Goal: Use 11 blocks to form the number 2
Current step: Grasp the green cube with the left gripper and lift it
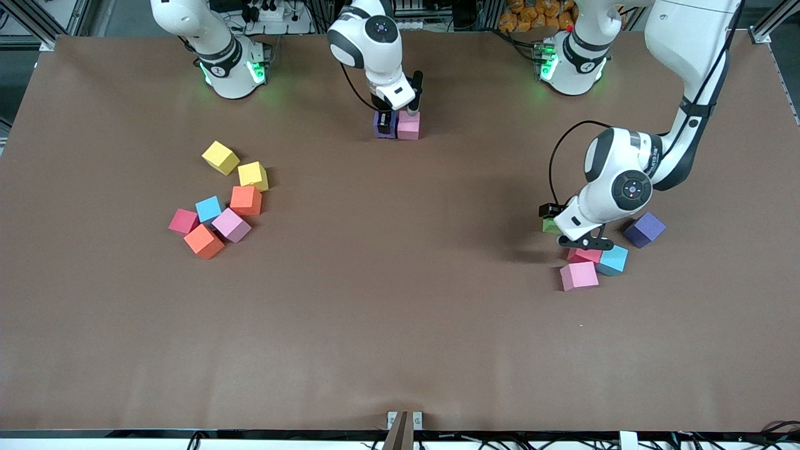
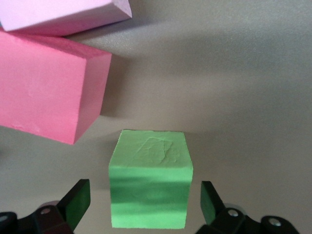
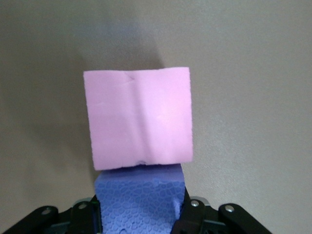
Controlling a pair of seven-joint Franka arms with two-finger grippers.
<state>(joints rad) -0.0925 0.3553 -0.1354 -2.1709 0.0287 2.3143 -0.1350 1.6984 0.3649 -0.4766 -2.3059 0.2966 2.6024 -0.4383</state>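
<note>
My right gripper (image 1: 389,119) is shut on a purple block (image 1: 382,125) that rests on the table between the arm bases, touching a pink block (image 1: 409,125). In the right wrist view the purple block (image 3: 139,202) sits between the fingers, with the pink block (image 3: 139,119) against it. My left gripper (image 1: 552,220) is open and low around a green block (image 1: 550,226). In the left wrist view the green block (image 2: 150,180) stands between the fingers (image 2: 78,202) with a gap on each side.
Beside the left gripper lie a deep pink block (image 1: 584,255), a light pink block (image 1: 579,275), a light blue block (image 1: 612,260) and a purple block (image 1: 644,229). Toward the right arm's end, several blocks cluster: two yellow (image 1: 220,157), orange (image 1: 246,200), light blue (image 1: 208,209), red (image 1: 183,221), pink (image 1: 231,224), orange (image 1: 204,241).
</note>
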